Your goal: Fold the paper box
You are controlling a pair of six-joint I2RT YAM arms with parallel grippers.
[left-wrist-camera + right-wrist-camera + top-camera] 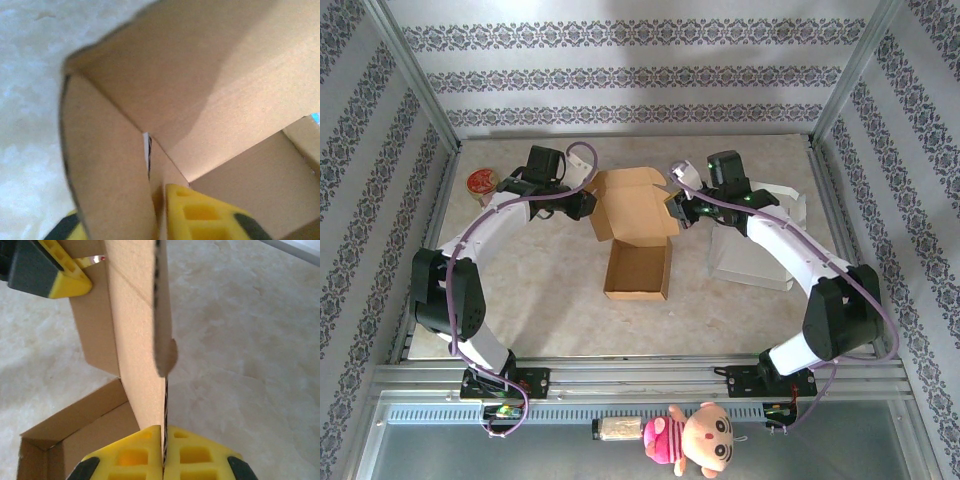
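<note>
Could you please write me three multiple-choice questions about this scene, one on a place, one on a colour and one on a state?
1. Where does the red tin stand?
A. near centre
B. far left
C. far right
2. What colour are the fingertips of the right pincer?
A. blue
B. white
C. yellow
3. What state is the right pincer in?
A. shut on a paper box flap
B. wide open
C. shut on nothing
Answers: 1 B, it sits far left in the top view; 2 C, the wrist view shows yellow tips; 3 A, cardboard runs between its closed tips.
</note>
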